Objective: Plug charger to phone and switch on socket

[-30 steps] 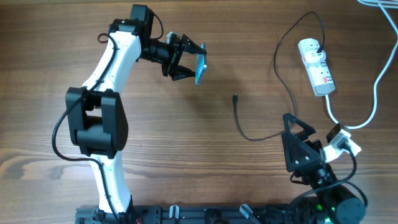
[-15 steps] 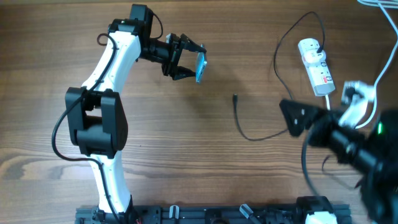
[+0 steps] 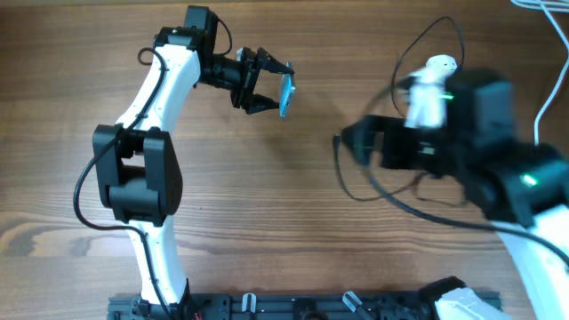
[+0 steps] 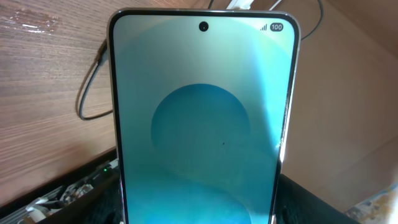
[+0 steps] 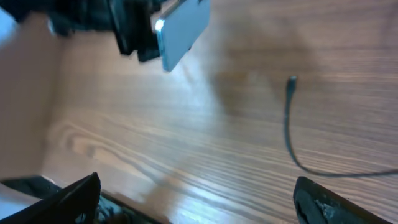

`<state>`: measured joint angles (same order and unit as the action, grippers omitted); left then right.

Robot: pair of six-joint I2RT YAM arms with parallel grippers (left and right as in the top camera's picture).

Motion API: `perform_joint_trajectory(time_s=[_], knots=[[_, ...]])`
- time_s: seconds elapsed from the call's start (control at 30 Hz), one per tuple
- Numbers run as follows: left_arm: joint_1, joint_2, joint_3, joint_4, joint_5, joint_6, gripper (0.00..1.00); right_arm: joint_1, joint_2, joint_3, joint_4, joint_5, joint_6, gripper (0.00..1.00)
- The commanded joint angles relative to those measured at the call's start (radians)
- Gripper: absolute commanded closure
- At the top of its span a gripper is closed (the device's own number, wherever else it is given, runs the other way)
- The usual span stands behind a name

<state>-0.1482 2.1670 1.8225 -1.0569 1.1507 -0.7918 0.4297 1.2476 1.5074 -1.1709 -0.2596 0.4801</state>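
My left gripper [image 3: 262, 82] is shut on the phone [image 3: 286, 95] and holds it on edge above the table. The phone's teal screen [image 4: 202, 124] fills the left wrist view, and the phone also shows in the right wrist view [image 5: 180, 28]. The charger, a thin black cable [image 3: 356, 191], lies on the table with its plug tip [image 3: 336, 139] pointing up; it shows in the right wrist view [image 5: 287, 134]. My right gripper [image 3: 360, 138] is blurred, open and empty, above the table just right of the tip. The socket [image 3: 442, 62] is mostly hidden behind the right arm.
A thick white cord [image 3: 542, 116] runs along the right edge. The left arm's body [image 3: 142, 169] stands at the left. A dark rail [image 3: 267, 307] lines the front edge. Bare wood lies between the phone and the cable tip.
My right arm has swung up from the front right corner to the cable tip, now covering most of the socket. The left arm and the phone have stayed still.
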Motion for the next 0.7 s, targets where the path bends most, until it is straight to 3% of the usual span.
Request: perform_joint_trajectory(time_s=[0.0, 0.3, 0.67], knots=[[0.007, -0.039, -0.001, 0.002, 0.046, -0.006, 0.28, 0.151, 0.143, 0.151, -0.056, 0.305, 0.108, 0.01], [0.007, -0.039, -0.001, 0.002, 0.045, -0.006, 0.28, 0.305, 0.465, 0.339, -0.046, 0.473, 0.230, 0.01], [-0.014, -0.039, -0.001, 0.002, 0.027, -0.024, 0.28, 0.378, 0.529, 0.338, 0.142, 0.666, 0.379, 0.00]])
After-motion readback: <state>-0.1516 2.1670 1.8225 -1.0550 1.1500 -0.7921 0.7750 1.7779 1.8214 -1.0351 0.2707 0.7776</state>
